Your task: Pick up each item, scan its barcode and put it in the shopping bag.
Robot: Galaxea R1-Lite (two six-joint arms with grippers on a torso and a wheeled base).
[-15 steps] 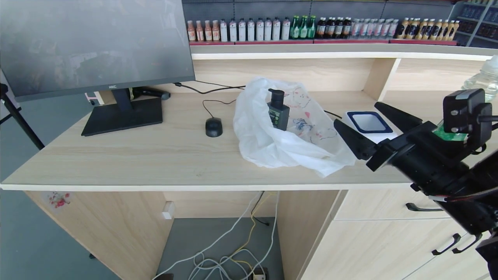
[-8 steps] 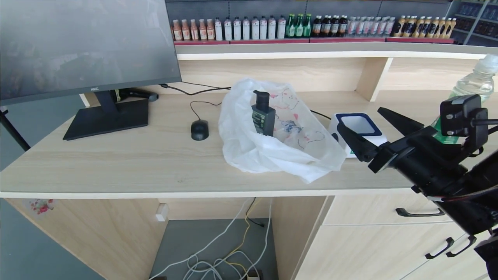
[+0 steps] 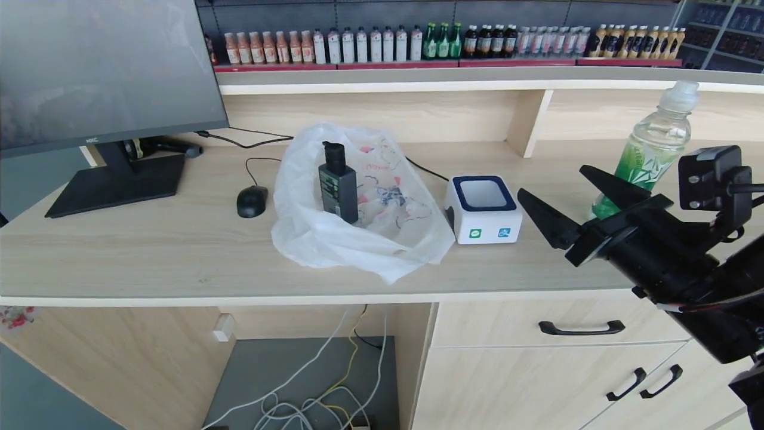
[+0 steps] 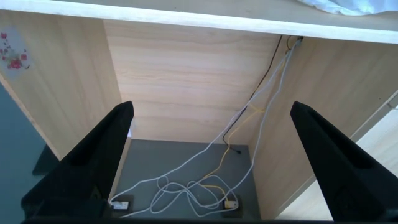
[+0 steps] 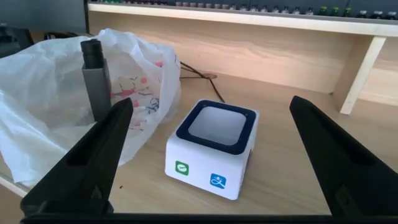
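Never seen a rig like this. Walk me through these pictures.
This is a two-armed robot at a shop counter. The wide picture comes from its head camera; the other two from cameras on its wrists. The right pincer is open and empty, facing a white scanner box. The left pincer, also open and empty, is at about counter-top height, facing cables. On the counter: a white bag with a dark pump bottle standing in it, a drink bottle, a mouse and a monitor.

No word or number is legible: the white scanner on the worktop carries a green square sign and a blue square sign on its front, the monitor has a tiny mark on its lower frame, and the clear bottle wears a green label.
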